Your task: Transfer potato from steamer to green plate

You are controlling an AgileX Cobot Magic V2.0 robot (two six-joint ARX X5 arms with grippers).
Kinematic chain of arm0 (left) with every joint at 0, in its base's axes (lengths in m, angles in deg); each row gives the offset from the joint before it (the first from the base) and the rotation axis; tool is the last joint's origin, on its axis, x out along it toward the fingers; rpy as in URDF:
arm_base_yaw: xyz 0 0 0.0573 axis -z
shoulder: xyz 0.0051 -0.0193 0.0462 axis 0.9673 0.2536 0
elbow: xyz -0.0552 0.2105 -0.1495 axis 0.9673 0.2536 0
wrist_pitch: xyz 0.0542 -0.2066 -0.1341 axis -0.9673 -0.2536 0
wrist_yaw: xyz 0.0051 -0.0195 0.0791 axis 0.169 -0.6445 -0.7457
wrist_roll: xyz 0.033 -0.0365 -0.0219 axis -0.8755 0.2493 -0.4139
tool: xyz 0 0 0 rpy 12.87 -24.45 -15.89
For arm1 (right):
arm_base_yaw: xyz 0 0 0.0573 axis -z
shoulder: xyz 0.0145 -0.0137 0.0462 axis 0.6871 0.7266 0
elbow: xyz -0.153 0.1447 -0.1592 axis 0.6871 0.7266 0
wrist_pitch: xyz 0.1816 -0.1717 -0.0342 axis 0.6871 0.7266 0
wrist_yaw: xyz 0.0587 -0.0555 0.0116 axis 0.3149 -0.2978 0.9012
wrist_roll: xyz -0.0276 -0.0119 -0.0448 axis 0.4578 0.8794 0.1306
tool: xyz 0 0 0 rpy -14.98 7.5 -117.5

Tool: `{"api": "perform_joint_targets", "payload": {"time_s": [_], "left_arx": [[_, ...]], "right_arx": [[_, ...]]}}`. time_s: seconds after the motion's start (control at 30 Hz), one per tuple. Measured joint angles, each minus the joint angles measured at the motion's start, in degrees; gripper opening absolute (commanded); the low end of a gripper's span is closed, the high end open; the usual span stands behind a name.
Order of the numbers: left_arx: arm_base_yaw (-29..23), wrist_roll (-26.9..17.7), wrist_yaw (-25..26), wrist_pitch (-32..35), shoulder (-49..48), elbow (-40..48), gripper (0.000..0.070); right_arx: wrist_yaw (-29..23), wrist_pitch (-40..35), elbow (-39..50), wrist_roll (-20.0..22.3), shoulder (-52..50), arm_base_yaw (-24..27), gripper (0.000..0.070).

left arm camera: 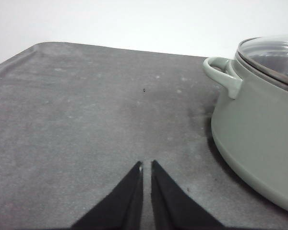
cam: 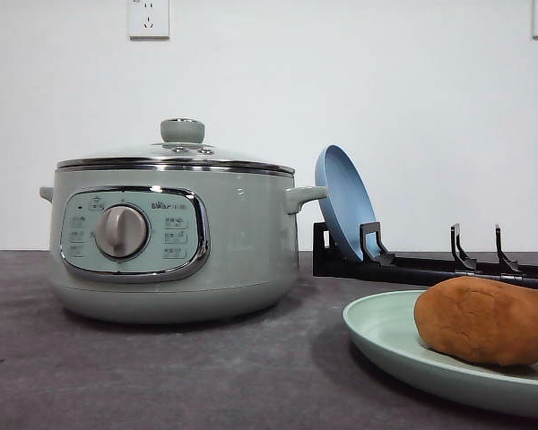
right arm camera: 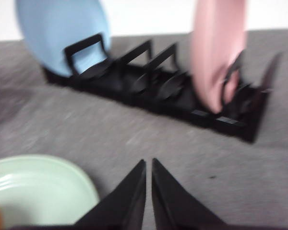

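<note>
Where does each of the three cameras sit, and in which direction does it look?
Front view: low over the table, facing the wall; steamer, potato on green plate; none of the robot's body.
Left wrist view: on the left arm, looking past shut fingers at the steamer's handle.
Right wrist view: on the right arm, shut fingers, rack, blue plate.
Front and right wrist share rack and both plates.

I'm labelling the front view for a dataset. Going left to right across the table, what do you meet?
Steamer → blue plate standing in the black rack → green plate → potato lying on it.
</note>
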State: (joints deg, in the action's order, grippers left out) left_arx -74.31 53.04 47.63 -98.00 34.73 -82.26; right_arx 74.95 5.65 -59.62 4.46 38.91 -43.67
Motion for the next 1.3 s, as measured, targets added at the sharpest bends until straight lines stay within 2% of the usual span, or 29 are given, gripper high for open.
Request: {"api": "perform_joint_targets", "payload": {"time_s": [0.6, 0.77, 0.97, 1.3], "left_arx": [[0.00, 0.02, 0.00, 0.00, 0.00, 0.00, 0.0025], [0.00, 0.02, 0.00, 0.00, 0.00, 0.00, 0.0025], [0.00, 0.02, 0.00, 0.00, 0.00, 0.00, 0.0025], [0.00, 0.04, 0.00, 0.00, 0.00, 0.00, 0.0025]], "right_arx": [[-7.22, -0.13, 0.00, 0.68, -1.54, 0.02, 0.0009], [-6.86, -0.13, 0.00, 0.68, -1.54, 0.43, 0.0009], [-1.61, -0.11, 0.02, 0.68, -1.54, 0.70, 0.0009], [-1.36, -0.18, 0.02, 0.68, -1.54, 0.70, 0.0009]]}}
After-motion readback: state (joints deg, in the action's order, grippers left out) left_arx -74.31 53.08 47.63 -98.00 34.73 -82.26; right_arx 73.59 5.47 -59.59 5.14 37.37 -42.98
